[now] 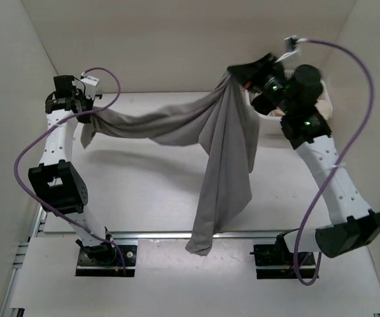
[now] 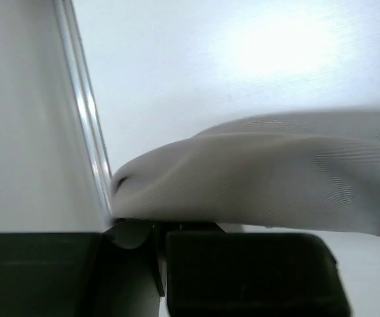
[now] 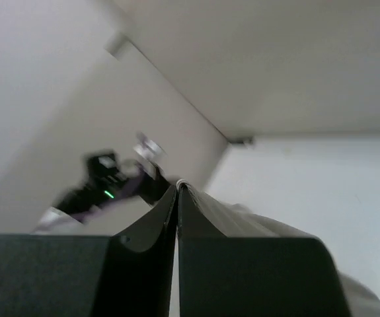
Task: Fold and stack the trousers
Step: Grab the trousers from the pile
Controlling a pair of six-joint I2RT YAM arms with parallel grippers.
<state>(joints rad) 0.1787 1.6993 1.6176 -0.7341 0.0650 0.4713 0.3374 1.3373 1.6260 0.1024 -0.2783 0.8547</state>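
So left gripper (image 1: 84,114) and right gripper (image 1: 241,71) each pinch the grey trousers (image 1: 226,165), strung up above the table (image 1: 143,191). Spreading step, I'd say; next needs lowering them flat.

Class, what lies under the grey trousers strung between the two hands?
Mostly bare table, shadowed by the trousers. The hanging leg covers a strip of table and rail beneath it.
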